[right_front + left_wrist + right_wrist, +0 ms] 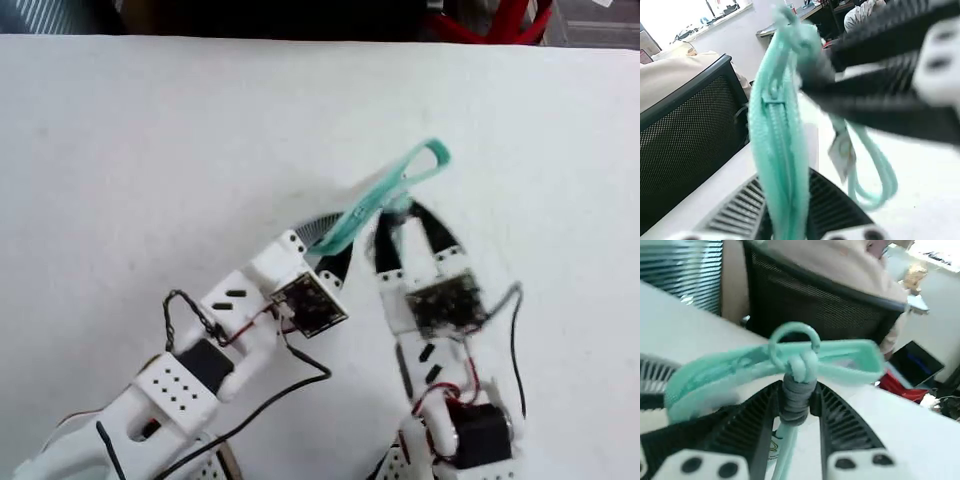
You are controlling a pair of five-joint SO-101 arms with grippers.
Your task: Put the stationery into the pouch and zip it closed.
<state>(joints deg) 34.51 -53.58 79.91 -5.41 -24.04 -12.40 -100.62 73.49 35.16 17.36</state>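
pouch (385,195) over the middle of the table (150,150), loop end far right | left gripper (332,238) clamps its near-left end, arm from near left | right gripper (400,215) just right, pinching the zip pull (796,390), arm from near right | chair (815,305) beyond the table edge

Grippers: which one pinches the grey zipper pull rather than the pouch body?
The right gripper: its black fingers are shut on the grey zipper pull, while the left gripper clamps the teal pouch itself, edge-on.
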